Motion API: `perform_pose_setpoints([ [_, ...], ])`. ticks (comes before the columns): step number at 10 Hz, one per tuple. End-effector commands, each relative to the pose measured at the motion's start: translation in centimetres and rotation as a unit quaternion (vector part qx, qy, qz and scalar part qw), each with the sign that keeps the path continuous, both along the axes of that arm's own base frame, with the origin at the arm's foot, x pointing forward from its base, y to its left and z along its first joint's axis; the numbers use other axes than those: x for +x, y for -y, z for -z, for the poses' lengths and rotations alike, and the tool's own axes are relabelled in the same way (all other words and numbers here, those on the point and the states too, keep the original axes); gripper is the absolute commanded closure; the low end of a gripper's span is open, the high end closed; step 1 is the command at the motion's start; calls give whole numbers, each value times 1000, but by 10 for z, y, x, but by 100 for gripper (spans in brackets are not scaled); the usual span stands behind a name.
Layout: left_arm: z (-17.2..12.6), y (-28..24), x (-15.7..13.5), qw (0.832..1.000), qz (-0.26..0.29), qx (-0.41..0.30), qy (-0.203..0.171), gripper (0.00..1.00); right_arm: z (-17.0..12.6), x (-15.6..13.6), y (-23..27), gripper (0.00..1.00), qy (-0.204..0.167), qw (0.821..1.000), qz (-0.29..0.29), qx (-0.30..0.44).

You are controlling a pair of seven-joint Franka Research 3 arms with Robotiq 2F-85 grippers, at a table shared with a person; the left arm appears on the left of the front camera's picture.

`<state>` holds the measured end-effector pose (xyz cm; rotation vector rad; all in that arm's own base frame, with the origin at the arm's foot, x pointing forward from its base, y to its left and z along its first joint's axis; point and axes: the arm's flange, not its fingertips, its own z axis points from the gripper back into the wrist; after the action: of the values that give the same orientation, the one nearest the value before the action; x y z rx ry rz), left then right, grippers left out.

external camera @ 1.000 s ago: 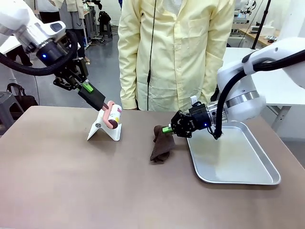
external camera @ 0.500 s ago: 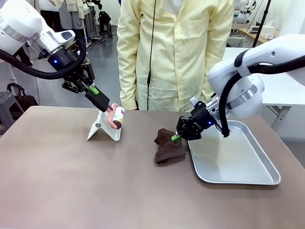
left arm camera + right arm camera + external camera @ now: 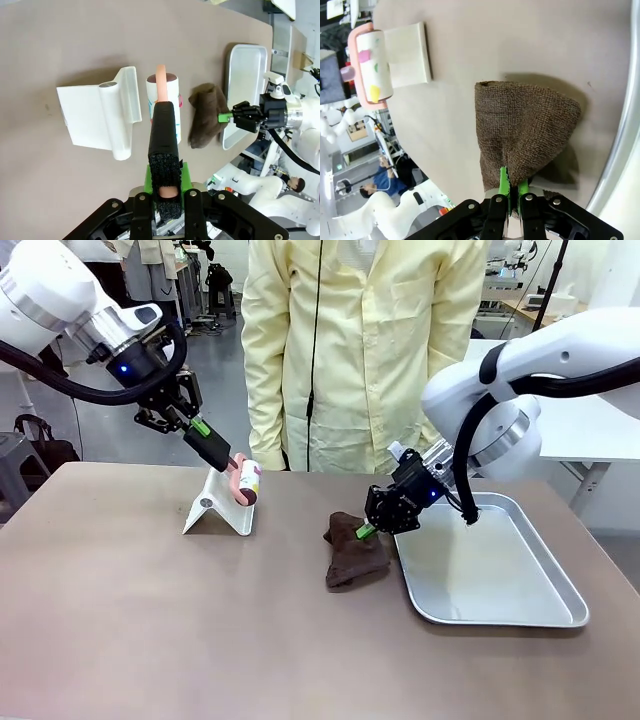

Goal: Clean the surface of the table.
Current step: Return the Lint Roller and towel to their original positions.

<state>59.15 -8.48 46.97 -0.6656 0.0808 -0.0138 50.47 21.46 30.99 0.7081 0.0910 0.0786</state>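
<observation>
Nearest the camera, the taupe-brown desk [image 3: 200, 630] lies bare across its front half. Farther back at the right sits a shiny rectangular metal tray [image 3: 560, 615], and just beside its left rim a crumpled brown cloth [image 3: 354, 552] rests on the desk; the right pincer [image 3: 362, 531] is clamped on the cloth's upper edge, its green pads pinching a fold, as the right wrist view shows [image 3: 511, 190]. To the left, well apart from the cloth, a white stand [image 3: 218, 510] sits on the desk. Just above it the left pincer [image 3: 215, 445] grips the black handle of a lint roller [image 3: 245, 480], whose white roll with coloured patches hangs beside the stand's upper edge. Beyond the far edge stands a person in a pale yellow coat [image 3: 360, 350], between the two arms.
</observation>
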Motion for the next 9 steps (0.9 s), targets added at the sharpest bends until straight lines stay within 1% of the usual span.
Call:
perform_pose_setpoints([
  [1, 5, 8, 3, 1000, -10, 25, -8, 78, -4, 2, 0, 93, 3, 1000, 3, 22],
  [3, 12, 12, 5, 999, -2, 31, -24, 78, -4, 4, 0, 93, 8, 1000, 8, 29],
  [6, 20, 14, 8, 998, -3, 45, -33, 78, -1, 6, 0, 93, 5, 999, 6, 32],
  [7, 24, 15, 9, 998, 11, 43, -44, 78, -1, 6, 0, 93, 4, 999, 6, 33],
  [9, 28, 18, 10, 998, 8, 49, -41, 78, 2, 5, -2, 93, 0, 999, 2, 36],
])
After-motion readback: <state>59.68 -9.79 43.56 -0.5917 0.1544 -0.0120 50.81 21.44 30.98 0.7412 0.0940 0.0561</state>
